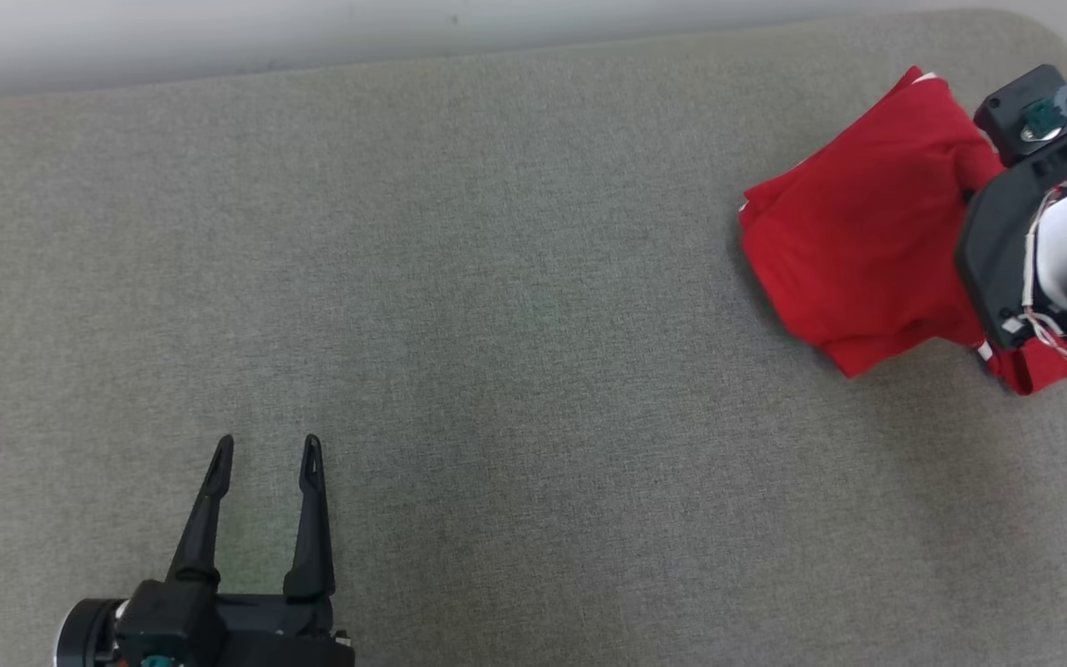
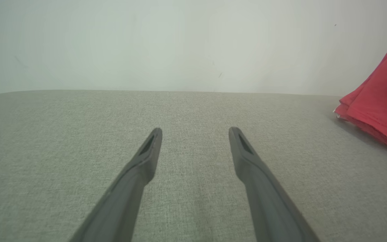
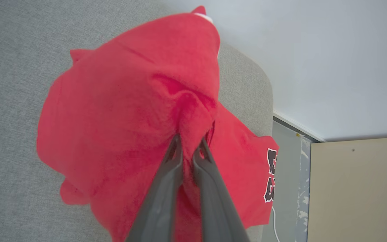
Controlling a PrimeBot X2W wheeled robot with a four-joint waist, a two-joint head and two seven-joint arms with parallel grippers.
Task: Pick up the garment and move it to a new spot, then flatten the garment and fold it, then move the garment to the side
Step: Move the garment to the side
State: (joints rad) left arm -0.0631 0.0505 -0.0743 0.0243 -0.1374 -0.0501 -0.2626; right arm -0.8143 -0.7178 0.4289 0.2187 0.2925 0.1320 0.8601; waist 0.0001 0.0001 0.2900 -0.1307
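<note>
**Surface and edges.** The grey fabric surface (image 1: 496,278) runs the full width of the head view. Its far edge meets a pale wall (image 1: 311,37), and its far right corner (image 1: 1043,28) is rounded. The whole left and middle of the surface lies open, from the near side to the far edge. Beyond the right edge, the right wrist view shows a beige panel (image 3: 358,188) and a thin white cable (image 3: 275,222).

**Garment.** The red garment (image 1: 858,232) sits bunched in loose folds at the far right, close to the rounded corner. A flap with black-and-white lettering (image 3: 270,174) lies at or over the right edge; which of the two cannot be told.

**Right gripper.** The right gripper (image 3: 189,141) has its fingers drawn nearly together, pinching a raised ridge of red cloth near the middle of the garment. Cloth spreads out on both sides of the fingers.

**Left gripper.** The left gripper (image 1: 267,445) is at the near left with its fingers spread wide and nothing between them. It is low over bare fabric and well apart from the garment, which lies to its far right (image 2: 378,101).
</note>
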